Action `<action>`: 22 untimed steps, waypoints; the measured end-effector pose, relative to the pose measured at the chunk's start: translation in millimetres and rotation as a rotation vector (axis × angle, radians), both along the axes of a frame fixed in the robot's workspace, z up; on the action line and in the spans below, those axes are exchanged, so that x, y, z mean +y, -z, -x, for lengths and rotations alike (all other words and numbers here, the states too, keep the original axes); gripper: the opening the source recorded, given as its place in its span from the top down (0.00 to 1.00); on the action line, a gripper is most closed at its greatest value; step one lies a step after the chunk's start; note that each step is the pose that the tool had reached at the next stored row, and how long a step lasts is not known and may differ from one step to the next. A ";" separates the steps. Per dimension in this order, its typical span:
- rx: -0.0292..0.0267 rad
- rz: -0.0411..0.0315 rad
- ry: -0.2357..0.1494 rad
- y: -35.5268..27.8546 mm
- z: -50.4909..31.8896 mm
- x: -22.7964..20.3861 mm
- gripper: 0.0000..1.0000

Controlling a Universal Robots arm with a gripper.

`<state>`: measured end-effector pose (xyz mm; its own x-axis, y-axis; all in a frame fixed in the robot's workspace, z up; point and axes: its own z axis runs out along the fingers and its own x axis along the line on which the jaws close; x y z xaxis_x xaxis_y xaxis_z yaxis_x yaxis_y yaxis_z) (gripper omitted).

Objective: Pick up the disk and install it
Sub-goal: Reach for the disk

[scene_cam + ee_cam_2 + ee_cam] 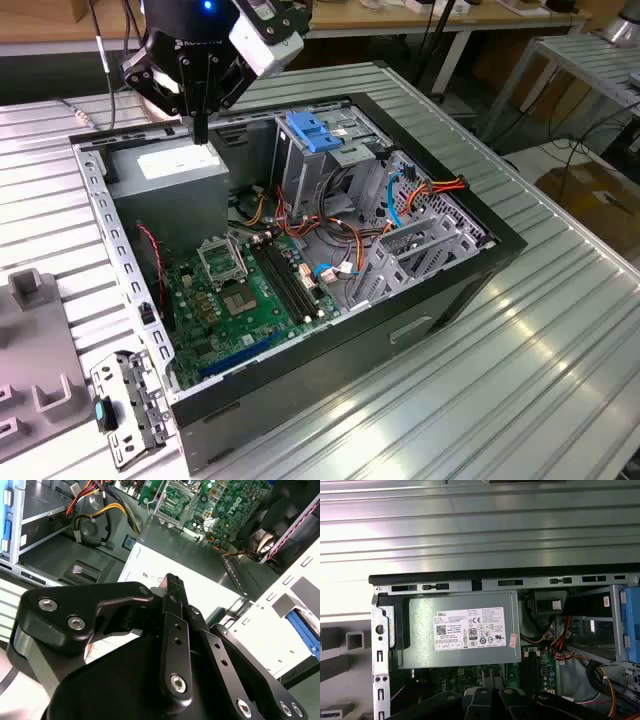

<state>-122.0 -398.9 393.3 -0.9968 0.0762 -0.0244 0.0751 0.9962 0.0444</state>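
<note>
The disk is out of view. My gripper [200, 132] hangs over the open computer case [440, 300], just above the grey power-supply box [180, 172] at the case's far corner on the exterior view's left. Its black fingers [173, 587] are pressed together with nothing between them, their tips over the box's white sticker [470, 629]. A light-blue plastic bracket [314, 131] sits on top of the metal drive cage [300, 175] in the middle of the case; I see no drive in it.
The green motherboard [235, 295] lies in the case floor, with bundles of orange, red and blue cables [395, 200] beside the cage. The case stands on a ribbed metal table [520, 380]. Grey fixtures [35, 390] sit at the exterior view's left edge.
</note>
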 end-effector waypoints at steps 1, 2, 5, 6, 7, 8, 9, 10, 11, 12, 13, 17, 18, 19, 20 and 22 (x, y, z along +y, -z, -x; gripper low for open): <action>0.0000 0.0001 0.000 0.0 0.0 0.0 0.89; 0.0000 0.0000 0.000 0.0 0.0 0.0 0.89; 0.0000 0.0001 0.000 0.0 0.3 0.0 0.89; 0.0000 0.0002 0.000 -0.1 0.7 0.0 0.89; 0.0000 0.0000 0.000 0.0 1.1 0.0 0.89; 0.0000 0.0000 0.000 0.0 1.7 0.0 0.89; -0.0001 -0.0001 0.000 0.0 2.2 0.0 0.89; -0.0001 -0.0001 0.000 0.0 2.7 0.0 0.89; 0.0000 0.0000 0.000 0.0 3.2 0.0 0.89; 0.0000 0.0001 0.000 0.0 3.7 0.0 0.89; 0.0000 0.0000 0.000 0.0 4.1 0.0 0.89; 0.0000 0.0001 0.000 0.0 5.7 0.0 0.89; 0.0000 0.0001 0.000 0.0 6.4 0.0 0.89; 0.0000 0.0000 0.000 0.0 6.9 0.0 0.89; 0.0000 0.0001 0.000 0.0 7.2 0.0 0.89; 0.0000 0.0001 0.000 0.0 7.9 0.0 0.89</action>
